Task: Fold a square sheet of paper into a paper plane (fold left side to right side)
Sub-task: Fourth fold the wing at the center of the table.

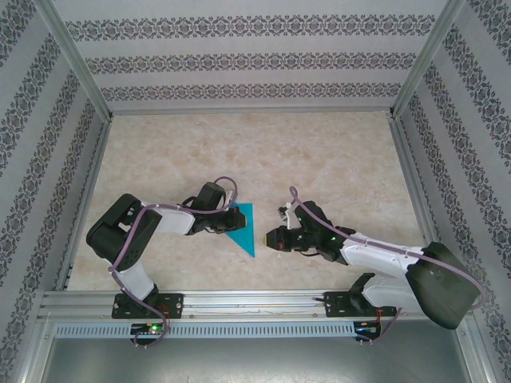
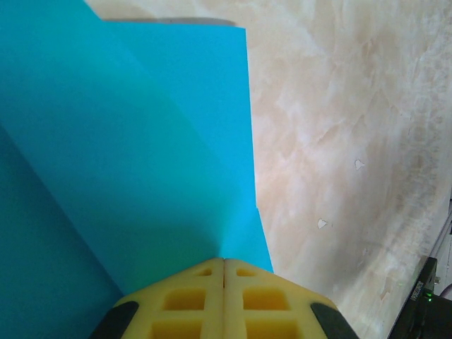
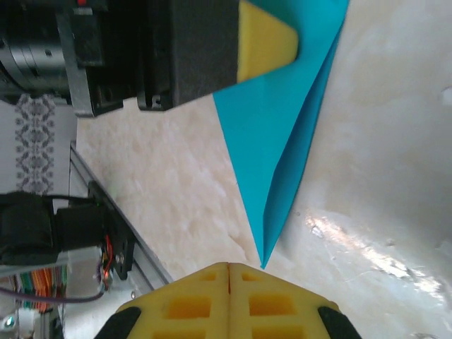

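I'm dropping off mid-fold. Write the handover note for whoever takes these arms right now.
Left gripper: shut, tips down on the folded blue paper, apparently pinning it rather than pinching it.
Right gripper: shut, empty, just short of the paper's pointed tip.
Paper: lying on the table between the arms, nearer the left one.
Done: folded into a narrow pointed shape with layered creases.
Left: I cannot tell whether more folds are needed; check the shape before lifting off.
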Tool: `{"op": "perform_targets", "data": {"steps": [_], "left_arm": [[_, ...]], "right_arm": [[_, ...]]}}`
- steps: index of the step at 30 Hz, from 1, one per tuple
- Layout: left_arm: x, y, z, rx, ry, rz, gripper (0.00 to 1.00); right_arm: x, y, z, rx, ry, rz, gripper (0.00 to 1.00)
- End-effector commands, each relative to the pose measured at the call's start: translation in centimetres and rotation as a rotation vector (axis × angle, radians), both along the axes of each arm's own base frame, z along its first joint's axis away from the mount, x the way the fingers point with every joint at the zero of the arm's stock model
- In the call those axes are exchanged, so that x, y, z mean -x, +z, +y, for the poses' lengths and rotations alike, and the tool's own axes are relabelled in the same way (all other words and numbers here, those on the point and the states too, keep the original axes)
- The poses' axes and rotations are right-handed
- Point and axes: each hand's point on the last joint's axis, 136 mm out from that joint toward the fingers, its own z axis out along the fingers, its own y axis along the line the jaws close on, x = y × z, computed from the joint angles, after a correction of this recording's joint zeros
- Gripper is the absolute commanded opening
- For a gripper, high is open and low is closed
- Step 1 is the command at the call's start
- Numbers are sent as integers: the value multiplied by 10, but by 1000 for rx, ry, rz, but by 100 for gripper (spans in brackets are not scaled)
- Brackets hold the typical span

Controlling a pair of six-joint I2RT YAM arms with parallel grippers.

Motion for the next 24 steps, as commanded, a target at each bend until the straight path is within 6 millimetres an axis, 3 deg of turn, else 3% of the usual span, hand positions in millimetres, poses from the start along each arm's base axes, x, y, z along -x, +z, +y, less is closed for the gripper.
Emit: {"op": "perform_targets", "data": {"steps": [1,13,24], "left_arm": [[26,-39,21,-133,29,124,2],[29,-40,15,-129,40,125,2],[30,-37,13,-133,40,115,2]], "right_arm": [[-3,-11,-15,50,-61,10,0],[-8,-14,-11,42,-89,19,0],[-13,-9,16,9,-52,11,0]]}}
